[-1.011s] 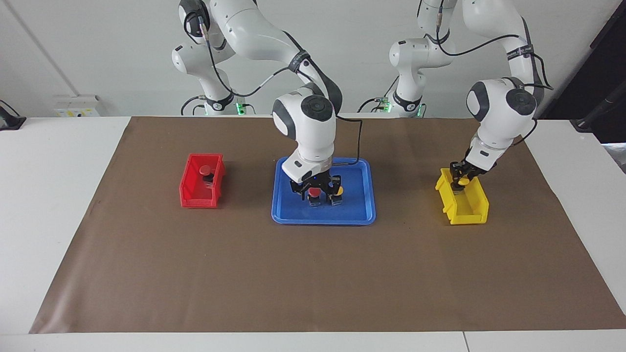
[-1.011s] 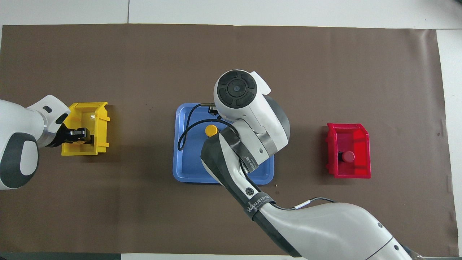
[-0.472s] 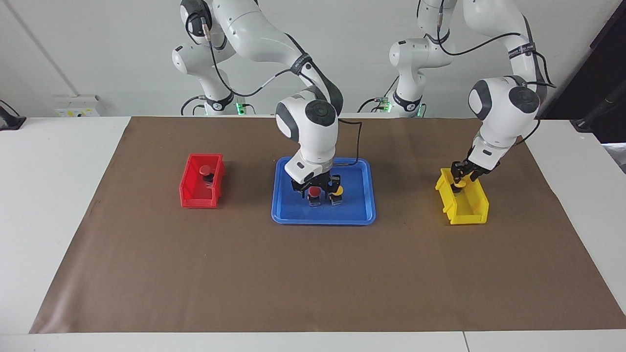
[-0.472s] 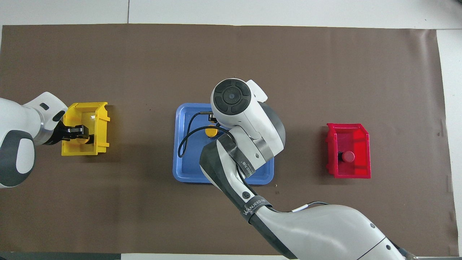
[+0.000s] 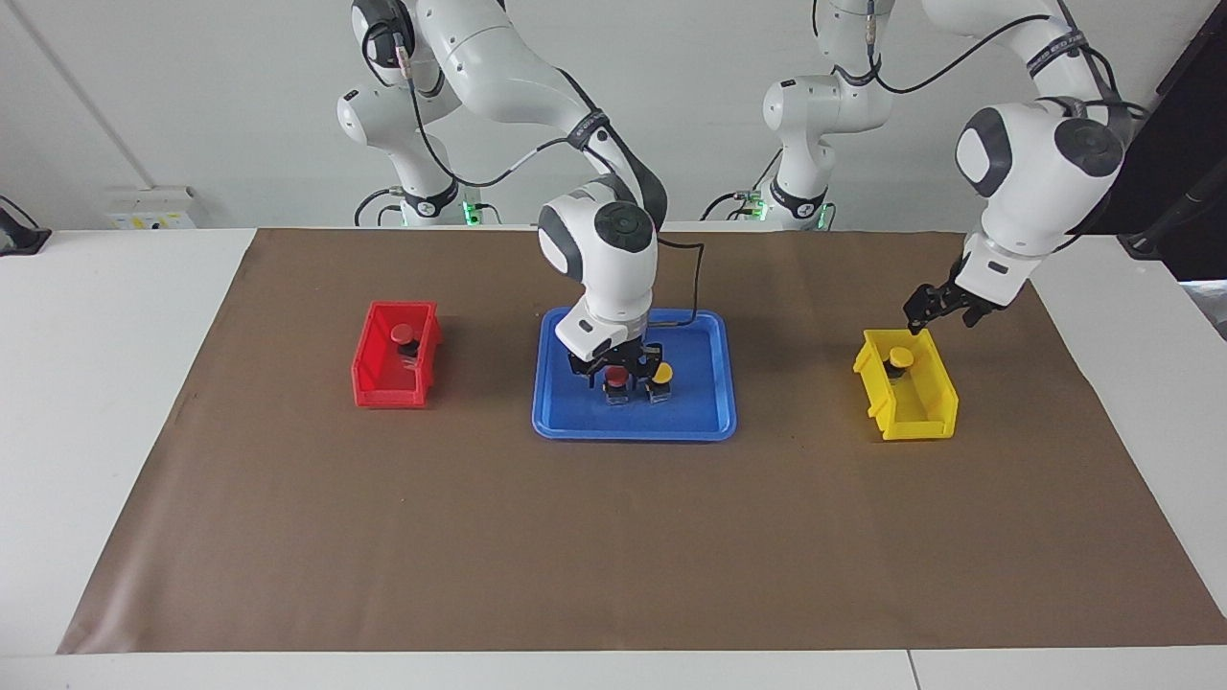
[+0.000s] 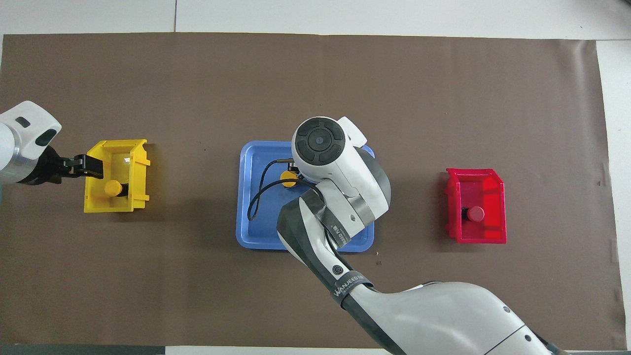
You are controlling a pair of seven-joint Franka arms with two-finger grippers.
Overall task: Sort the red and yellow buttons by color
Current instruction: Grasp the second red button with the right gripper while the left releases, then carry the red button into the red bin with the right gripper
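One yellow button (image 5: 899,357) (image 6: 113,188) lies in the yellow bin (image 5: 920,417) (image 6: 140,162). My left gripper (image 5: 941,321) (image 6: 94,166) hangs open and empty above that bin's rim. A red button (image 5: 403,333) (image 6: 475,213) sits in the red bin (image 5: 379,393) (image 6: 493,192). On the blue tray (image 5: 575,422) (image 6: 256,231) a second red button (image 5: 616,377) stands beside a second yellow button (image 5: 659,372) (image 6: 288,177). My right gripper (image 5: 618,372) is down at the tray, open, with a finger on each side of that red button. From overhead my right arm hides that red button, but not the yellow one.
A brown mat (image 5: 613,546) covers the white table, with the bins at its two ends and the tray in the middle. A black cable (image 6: 256,192) from my right wrist loops over the tray.
My left gripper opened, left the yellow button in the yellow bin, and rose away from it. My right gripper sank a little lower around the red button on the tray.
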